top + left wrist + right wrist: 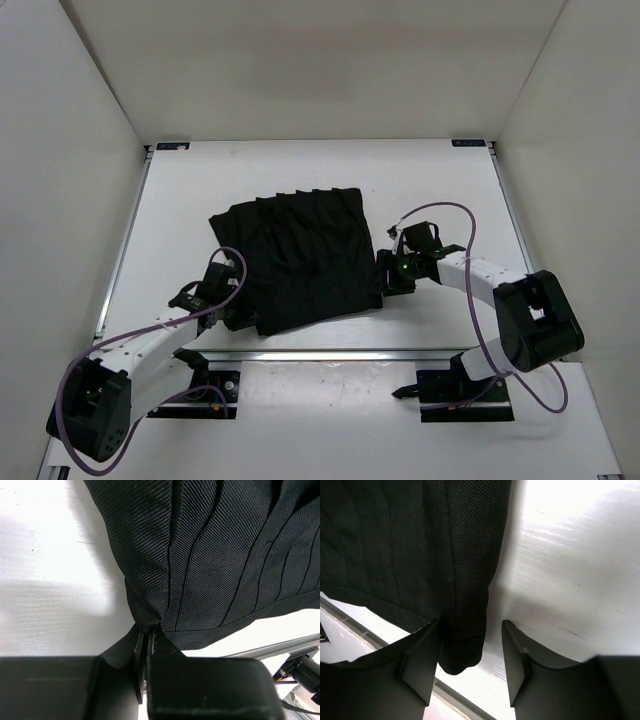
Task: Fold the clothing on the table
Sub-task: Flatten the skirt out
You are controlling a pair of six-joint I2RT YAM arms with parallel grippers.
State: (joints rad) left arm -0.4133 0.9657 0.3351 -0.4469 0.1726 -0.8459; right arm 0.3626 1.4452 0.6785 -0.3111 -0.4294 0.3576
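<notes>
Clothing (210,555) pinched by left tool (148,639): wrist-view only.

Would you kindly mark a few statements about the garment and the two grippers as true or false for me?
1. The left gripper is pinched shut on an edge of the clothing. True.
2. The right gripper is clamped tight on the clothing. False: its jaws stand apart, with a corner of the clothing lying between them.
3. The clothing is black, pleated and lies spread on the white table. True.
4. The clothing is bunched into a ball at the table's far right corner. False: it lies roughly flat near the middle of the table, between the two grippers.
</notes>
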